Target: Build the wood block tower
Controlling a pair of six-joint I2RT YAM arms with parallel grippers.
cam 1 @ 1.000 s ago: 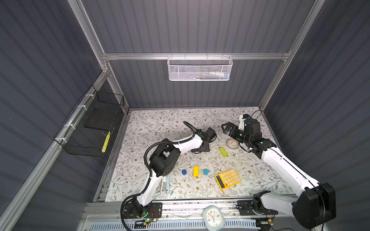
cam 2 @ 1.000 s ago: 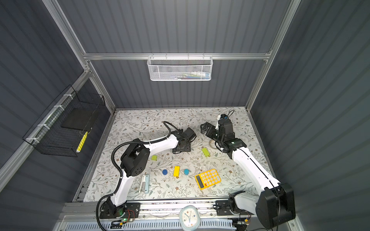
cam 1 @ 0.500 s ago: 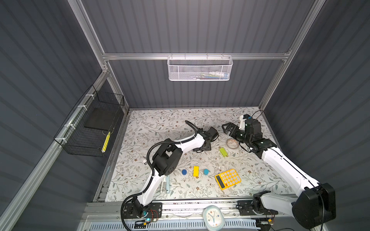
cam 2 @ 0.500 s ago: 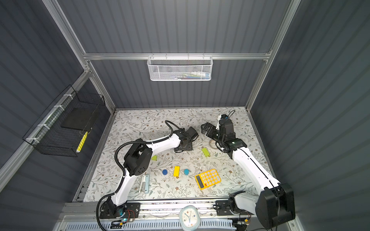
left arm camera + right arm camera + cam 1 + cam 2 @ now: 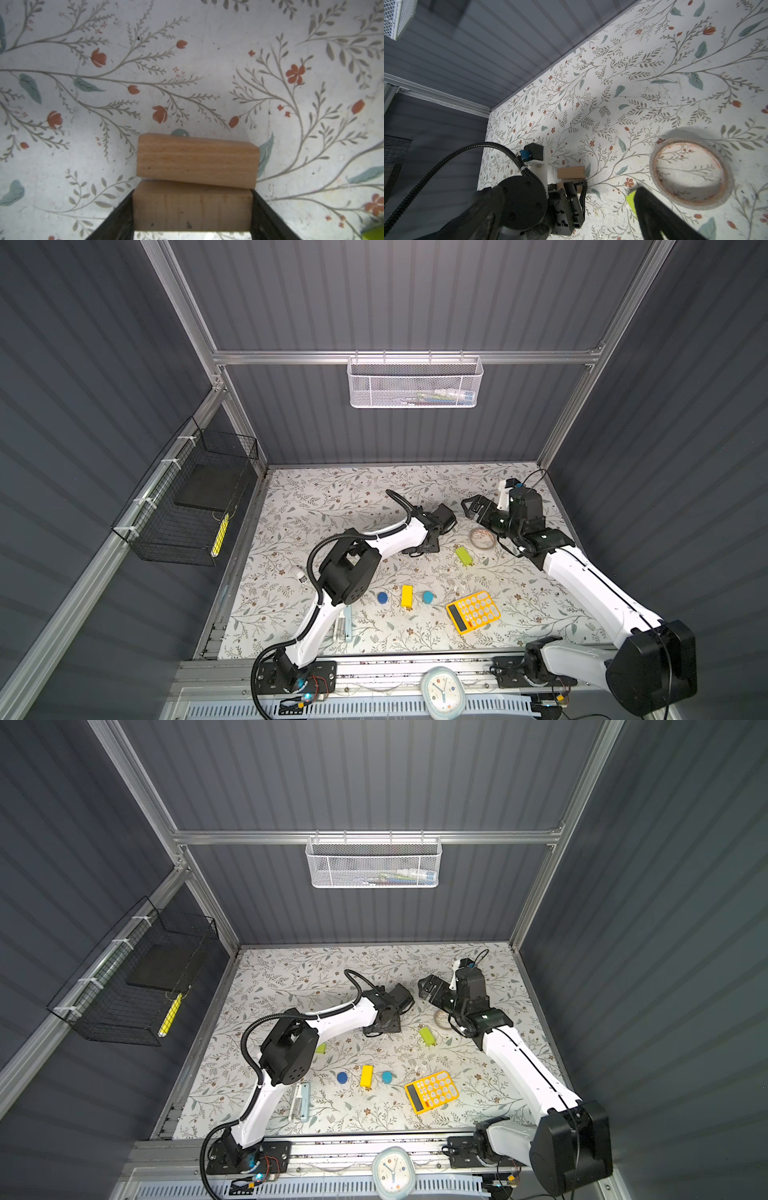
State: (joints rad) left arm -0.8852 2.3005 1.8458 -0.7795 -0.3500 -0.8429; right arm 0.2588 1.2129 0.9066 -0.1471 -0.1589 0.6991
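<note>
My left gripper (image 5: 424,548) points down at the table's middle, shut on a tan wooden bar (image 5: 192,207). A black jaw presses each end of that bar. A second tan bar (image 5: 197,160) lies right beside it, slightly skewed, also seen in the right wrist view as a tan bar (image 5: 571,172). My right gripper (image 5: 471,506) hangs open and empty over the back right, above the tape roll. A lime-green bar (image 5: 463,556) lies between the arms. A yellow bar (image 5: 407,596) sits near the front between two blue cylinders (image 5: 382,596) (image 5: 427,596). A lime cube (image 5: 321,1048) peeks from behind the left arm.
A clear tape roll (image 5: 482,538) lies under the right arm. A yellow calculator (image 5: 473,611) is at the front right and a pale blue tool (image 5: 345,622) by the left arm's base. A small white bottle (image 5: 300,574) stands at the left. Wire baskets hang on the walls.
My left arm has crept a little to the right with the tan bar in its jaws. The right arm has hardly moved.
</note>
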